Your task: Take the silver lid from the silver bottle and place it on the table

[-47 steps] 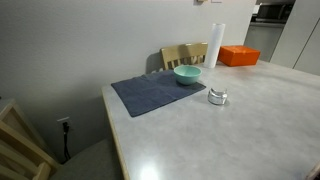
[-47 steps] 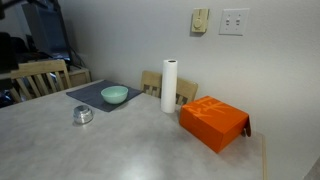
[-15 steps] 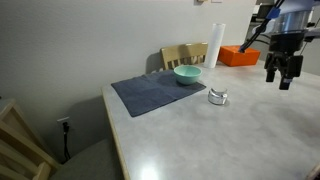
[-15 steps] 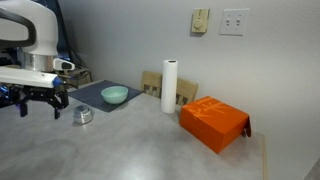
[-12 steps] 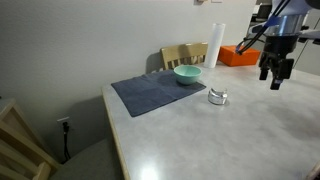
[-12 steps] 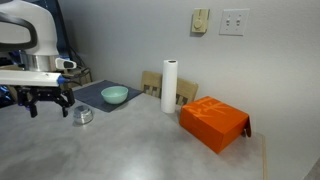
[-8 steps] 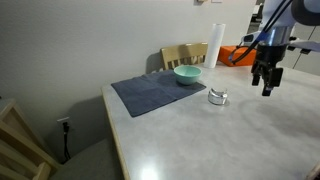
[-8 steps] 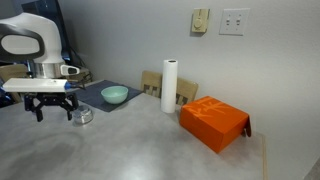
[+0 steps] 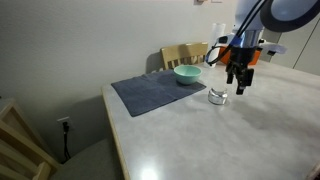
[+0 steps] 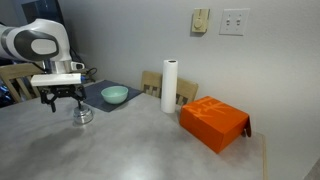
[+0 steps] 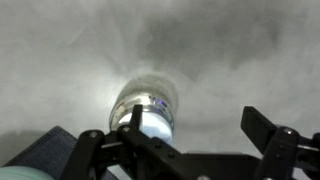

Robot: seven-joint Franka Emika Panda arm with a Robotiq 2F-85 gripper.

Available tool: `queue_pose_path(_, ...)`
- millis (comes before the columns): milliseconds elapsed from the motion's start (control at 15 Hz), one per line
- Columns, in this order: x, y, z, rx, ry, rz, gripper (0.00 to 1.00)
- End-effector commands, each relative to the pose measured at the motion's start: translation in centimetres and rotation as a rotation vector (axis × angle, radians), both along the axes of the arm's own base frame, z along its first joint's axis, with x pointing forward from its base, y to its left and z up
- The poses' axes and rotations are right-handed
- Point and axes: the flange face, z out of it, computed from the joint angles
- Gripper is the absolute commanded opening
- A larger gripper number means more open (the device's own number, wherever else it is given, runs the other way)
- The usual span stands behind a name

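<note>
The black gripper [image 9: 238, 86], jaws spread wide, has been brought almost over the squat shiny silver bottle [image 9: 218, 97] on the pale grey-white table [image 9: 200, 140] near the teal bowl [image 9: 187, 73], its small flat silver lid [image 11: 150, 118] seemingly still seated, so descent is due

home dining room, table [image 9: 200, 140], wooden chairs [image 9: 186, 54] (placemat [image 9: 150, 92])

You have a plain grey wall [image 9: 90, 40] with switch plates [image 10: 234, 21], and a wooden chair [image 9: 185, 53] at the far edge of the table [image 9: 180, 140].
</note>
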Motion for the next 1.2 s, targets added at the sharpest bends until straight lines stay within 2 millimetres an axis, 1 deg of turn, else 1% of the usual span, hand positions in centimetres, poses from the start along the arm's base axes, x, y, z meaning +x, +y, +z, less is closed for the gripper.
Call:
queue_pose_path(0, 2.0, 0.3, -0.6, -0.003, -0.006, 0.031, 1.0)
queue_pose_path(267, 3.2, 0.1, -3.0, -0.015, 0.016, 0.05, 1.0)
queue_pose_path(400, 4.0, 0.4, -4.0, -0.026, 0.029, 0.069, 1.0)
queue_pose_path(467, 4.7, 0.8, -3.7, -0.042, 0.022, 0.081, 1.0)
queue_pose_path(667, 5.5, 1.7, -3.1, -0.083, 0.023, 0.106, 1.0)
queue_pose_path(800, 5.5, 2.3, -2.4, -0.115, 0.015, 0.12, 1.0)
queue_pose_path(933, 5.2, 2.6, -1.2, -0.148, -0.011, 0.119, 1.0)
queue_pose_path(1133, 5.0, 2.8, 0.2, -0.175, -0.07, 0.109, 1.0)
